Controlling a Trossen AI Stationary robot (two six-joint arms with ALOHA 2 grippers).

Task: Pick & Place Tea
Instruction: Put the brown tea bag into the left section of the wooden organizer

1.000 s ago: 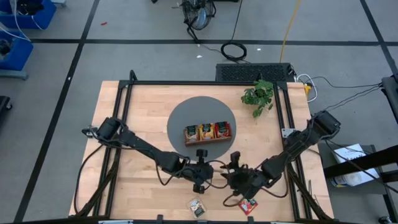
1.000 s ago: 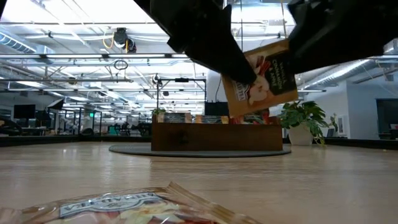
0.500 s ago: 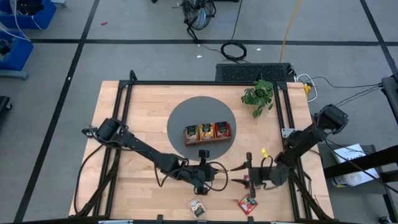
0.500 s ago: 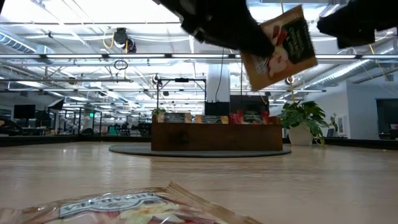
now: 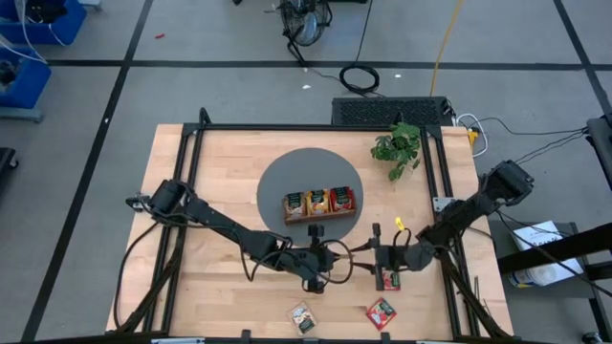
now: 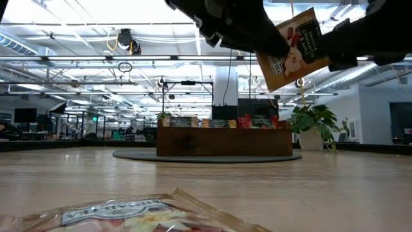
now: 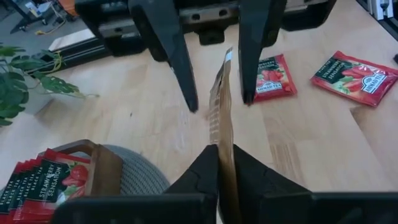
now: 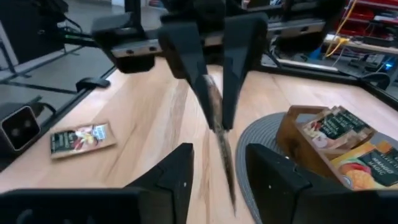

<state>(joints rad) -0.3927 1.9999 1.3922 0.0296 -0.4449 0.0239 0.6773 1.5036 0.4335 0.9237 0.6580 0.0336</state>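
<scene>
Packet point(image 7: 222, 118): mid-air between my grippers, near the tray point(image 5: 318, 204).
Left gripper point(image 7: 219, 163): pinching its edge.
Right gripper point(image 8: 214, 163): partly open, facing it.
Risk: thin edge-grip; any bump could drop it.

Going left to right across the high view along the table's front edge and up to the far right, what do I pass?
Pale tea packet lying flat near the front edge → red tea packet lying flat to its right → green plant at the far right of the table.
</scene>
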